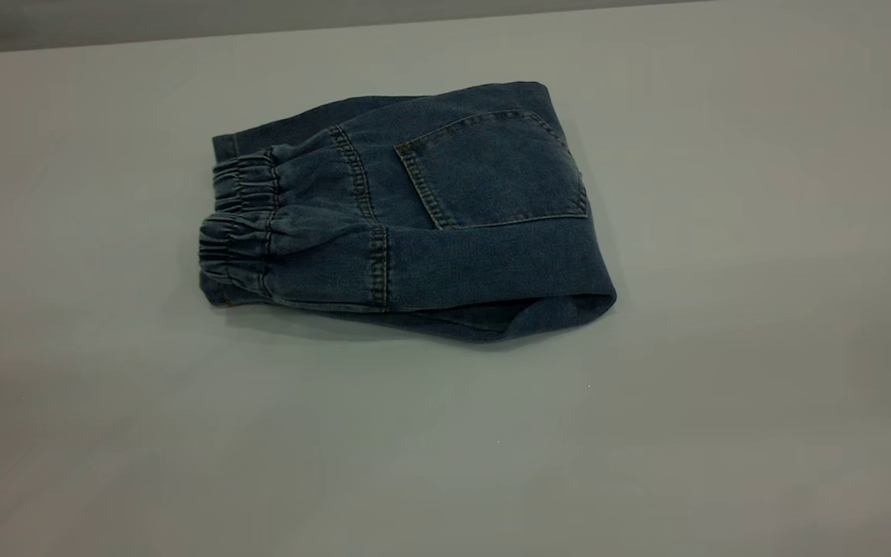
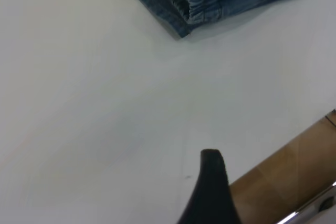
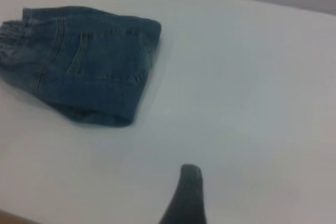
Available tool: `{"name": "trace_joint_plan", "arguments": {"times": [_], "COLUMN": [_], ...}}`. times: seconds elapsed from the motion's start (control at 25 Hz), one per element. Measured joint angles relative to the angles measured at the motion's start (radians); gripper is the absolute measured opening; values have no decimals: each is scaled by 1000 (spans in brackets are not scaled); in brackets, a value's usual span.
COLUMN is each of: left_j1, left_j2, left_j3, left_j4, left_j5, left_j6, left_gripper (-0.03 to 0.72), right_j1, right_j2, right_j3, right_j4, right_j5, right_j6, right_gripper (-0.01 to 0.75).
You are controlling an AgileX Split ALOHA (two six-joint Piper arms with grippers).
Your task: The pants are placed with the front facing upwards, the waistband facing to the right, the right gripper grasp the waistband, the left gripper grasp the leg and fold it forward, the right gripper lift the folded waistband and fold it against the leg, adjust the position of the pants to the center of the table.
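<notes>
Folded pants (image 1: 414,224) lie on the table (image 1: 724,387).
Exterior view: pants centre-frame, waistband (image 1: 240,224) at their left, pocket (image 1: 492,170) up. Left wrist view: left gripper (image 2: 210,192) low in frame, over bare table, clear of the pants. Right wrist view: right gripper (image 3: 186,198) likewise. Whether either claw is open cannot be told.

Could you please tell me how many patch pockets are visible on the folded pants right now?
1: a back patch pocket lies on the top layer of the pants, toward the end away from the waistband. Others may be hidden inside the folds.

Only one dark fingertip of the left gripper (image 2: 211,192) and of the right gripper (image 3: 186,195) is seen, each held above the surface.
</notes>
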Motion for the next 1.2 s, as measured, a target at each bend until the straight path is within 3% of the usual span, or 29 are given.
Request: {"name": "trace_joint_plan", "arguments": {"times": [0.64, 1.2], "left_j1": [0, 0], "left_j2": [0, -53], "left_j3": [66, 94], "left_j4": [-20, -15], "left_j5": [-116, -128], "left_j6": [-107, -129], "left_gripper": [517, 517], "right_j1": [0, 0], "right_j2": [0, 0], "right_j3": [0, 0], "right_j4": [1, 1], "right_j5": [1, 1], "right_j6": [0, -1], "right_gripper": [587, 587]}}
